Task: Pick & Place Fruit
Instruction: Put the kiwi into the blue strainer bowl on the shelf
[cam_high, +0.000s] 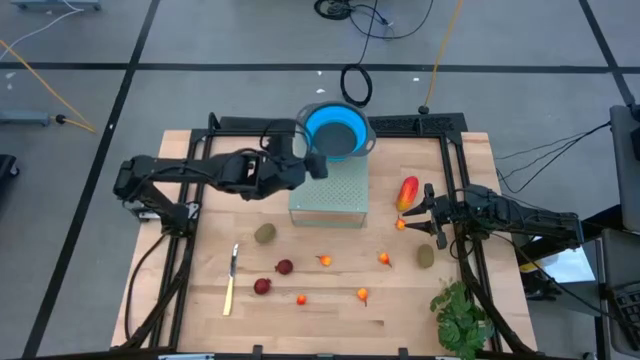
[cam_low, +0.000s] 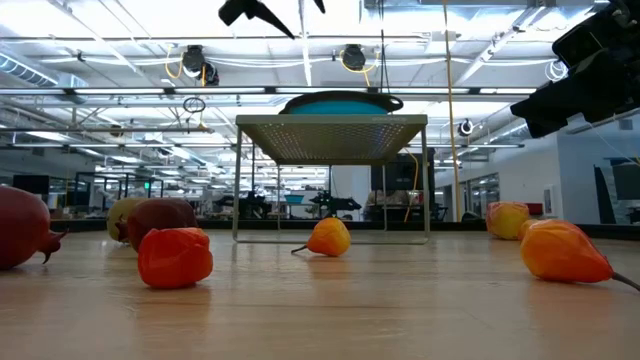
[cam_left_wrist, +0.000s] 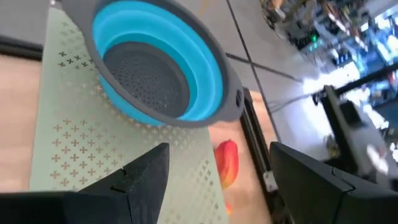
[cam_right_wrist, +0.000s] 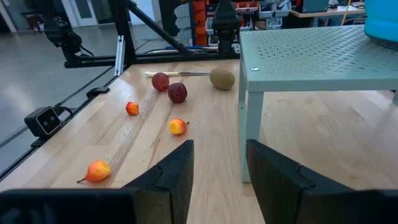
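Hovering wide and empty, left pincer (cam_high: 318, 163) sits over the stand just in front of the colander (cam_high: 335, 130), right pincer (cam_high: 420, 212) narrow beside an orange fruit (cam_high: 401, 225), rest scattered on bench (cam_high: 200, 300).

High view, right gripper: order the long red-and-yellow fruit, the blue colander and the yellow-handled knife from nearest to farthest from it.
Measured from the right gripper in the high view:
1. long red-and-yellow fruit, just beside the gripper, toward the table's far edge.
2. blue colander, on the perforated stand at the table's far middle.
3. yellow-handled knife, across the table on the left arm's side.
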